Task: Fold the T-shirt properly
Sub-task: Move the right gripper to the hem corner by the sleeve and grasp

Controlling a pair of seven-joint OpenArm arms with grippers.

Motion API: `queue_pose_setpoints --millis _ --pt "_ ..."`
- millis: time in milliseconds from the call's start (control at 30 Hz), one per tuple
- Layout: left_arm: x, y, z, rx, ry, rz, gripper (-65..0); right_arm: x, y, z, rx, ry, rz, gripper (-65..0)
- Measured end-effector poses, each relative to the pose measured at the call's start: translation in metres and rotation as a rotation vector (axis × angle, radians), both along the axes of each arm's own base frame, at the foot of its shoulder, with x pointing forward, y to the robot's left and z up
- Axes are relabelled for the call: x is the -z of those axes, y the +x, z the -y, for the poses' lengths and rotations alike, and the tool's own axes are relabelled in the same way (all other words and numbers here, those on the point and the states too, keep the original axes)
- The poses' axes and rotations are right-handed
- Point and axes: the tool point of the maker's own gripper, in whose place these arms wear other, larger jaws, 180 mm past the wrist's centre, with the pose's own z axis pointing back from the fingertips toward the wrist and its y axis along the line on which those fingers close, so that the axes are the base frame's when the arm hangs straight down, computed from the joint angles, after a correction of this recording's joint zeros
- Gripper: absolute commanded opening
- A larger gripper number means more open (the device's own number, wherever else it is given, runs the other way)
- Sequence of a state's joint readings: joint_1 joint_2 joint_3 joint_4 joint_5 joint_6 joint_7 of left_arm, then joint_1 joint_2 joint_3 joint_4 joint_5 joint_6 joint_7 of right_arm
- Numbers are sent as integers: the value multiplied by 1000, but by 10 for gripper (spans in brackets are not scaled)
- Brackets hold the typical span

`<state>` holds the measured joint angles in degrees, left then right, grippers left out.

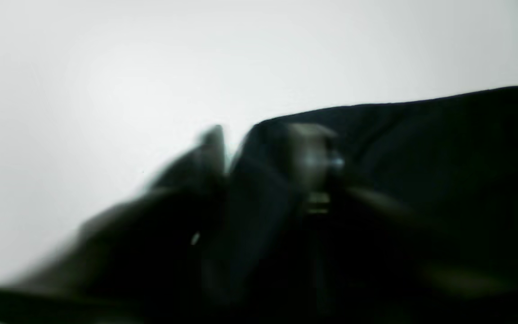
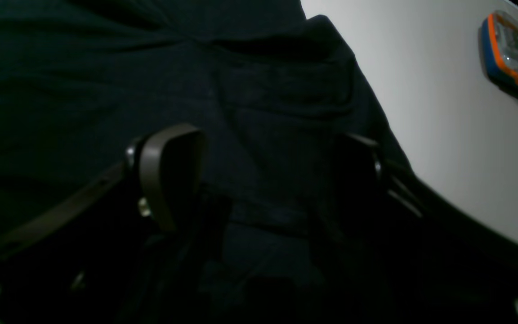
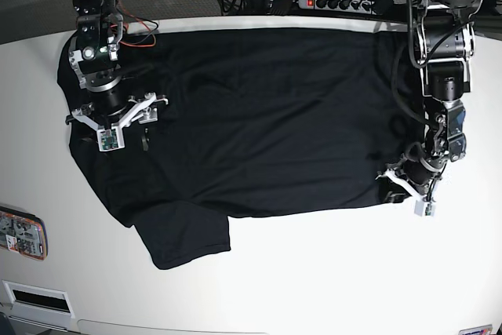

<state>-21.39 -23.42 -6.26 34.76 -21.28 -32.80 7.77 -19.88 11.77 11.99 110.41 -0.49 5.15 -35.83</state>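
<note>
The black T-shirt (image 3: 259, 115) lies spread out on the white table (image 3: 329, 272), one sleeve pointing toward the front left. My left gripper (image 3: 394, 176) is low at the shirt's right edge. The left wrist view is blurred: the fingers (image 1: 313, 153) are still closing, with a fold of the T-shirt (image 1: 443, 148) between them but not yet pinched. My right gripper (image 3: 118, 119) hovers over the shirt's left side. Its two fingers (image 2: 173, 171) stand wide apart over the T-shirt (image 2: 263, 90), nothing between them.
A flat device with an orange and blue rim (image 3: 22, 233) lies near the table's front left edge, seen also as the rimmed device (image 2: 515, 58) in the right wrist view. A power strip (image 3: 337, 1) and cables run behind the table.
</note>
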Motion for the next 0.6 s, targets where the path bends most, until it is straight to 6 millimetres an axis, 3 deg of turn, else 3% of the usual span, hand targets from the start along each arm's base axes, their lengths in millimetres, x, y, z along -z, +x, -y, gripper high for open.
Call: queue_pose_setpoints --millis 100,167,467,533,600 --pt "1 -1 -1 -2 -2 -4 -650 -1 4 0 1 0 3 -207" --pt "1 -2 -2 -3 0 -6 -650 -8 17 1 2 -3 18 -207" --pt "0 -2 -3 -6 -5 -2 -650 -98 117 6 45 -22 152 -207" --pt "3 -5 -3 -8 -8 -3 -650 -102 139 -2 22 -21 150 -207" --pt "3 -7 -3 -15 -18 7 -650 -89 155 -10 -3 -16 100 -207"
